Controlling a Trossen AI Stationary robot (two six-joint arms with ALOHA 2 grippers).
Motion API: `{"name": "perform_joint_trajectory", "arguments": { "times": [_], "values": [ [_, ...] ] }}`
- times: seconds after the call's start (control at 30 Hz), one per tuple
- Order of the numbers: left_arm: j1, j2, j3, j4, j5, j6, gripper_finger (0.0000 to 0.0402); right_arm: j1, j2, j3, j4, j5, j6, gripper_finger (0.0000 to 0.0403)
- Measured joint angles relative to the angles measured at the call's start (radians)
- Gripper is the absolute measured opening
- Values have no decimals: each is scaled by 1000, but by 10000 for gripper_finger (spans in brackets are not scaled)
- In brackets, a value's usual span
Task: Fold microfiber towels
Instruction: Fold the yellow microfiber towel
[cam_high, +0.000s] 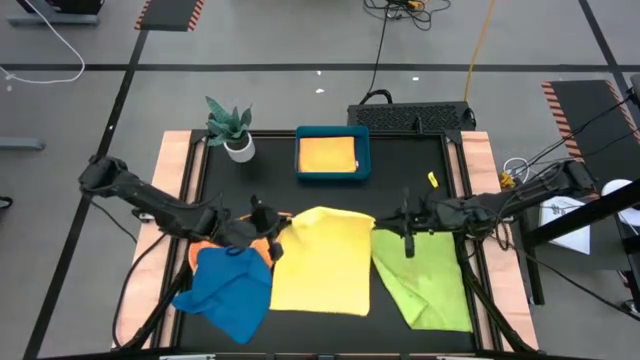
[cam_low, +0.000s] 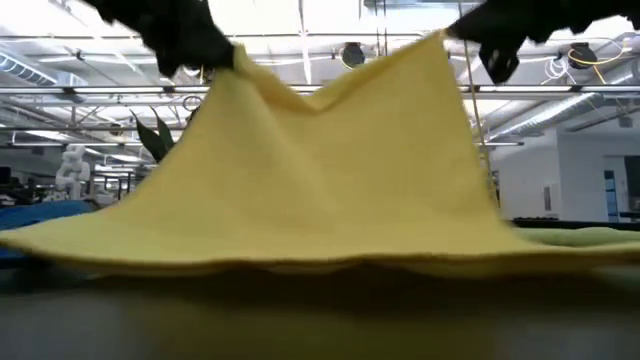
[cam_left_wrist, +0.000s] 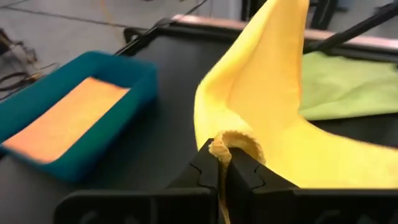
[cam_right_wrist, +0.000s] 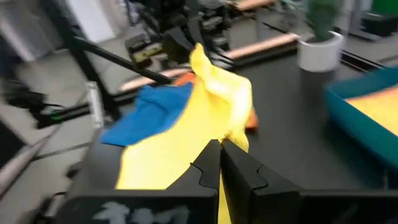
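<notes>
The black table (cam_high: 400, 160) has a smooth matt top with pale wooden side rails. At its middle front lies the soft yellow towel (cam_high: 322, 262), its two far corners lifted so it sags between them like a tent. The lime green towel (cam_high: 425, 283) lies rumpled just beside it, the blue towel (cam_high: 228, 288) bunched on the other side. A rigid teal tray (cam_high: 333, 175) holds a flat orange cloth (cam_high: 327, 154). The left gripper (cam_left_wrist: 221, 163) is clamped on one yellow corner, the right gripper (cam_right_wrist: 220, 151) likewise pinches the other.

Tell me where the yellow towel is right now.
In the high view the yellow towel lies mid-table between the blue towel and the green towel, its far corners pinched by the left gripper and right gripper.
</notes>
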Motion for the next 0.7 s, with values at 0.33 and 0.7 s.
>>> {"name": "perform_joint_trajectory", "arguments": {
  "times": [0.33, 0.7],
  "values": [
    [231, 1, -222, 269, 254, 75, 28, -154, 2, -173, 137, -35, 21, 0],
    [201, 1, -272, 341, 509, 84, 18, -99, 8, -334, 516, -354, 157, 0]
  ]
}}
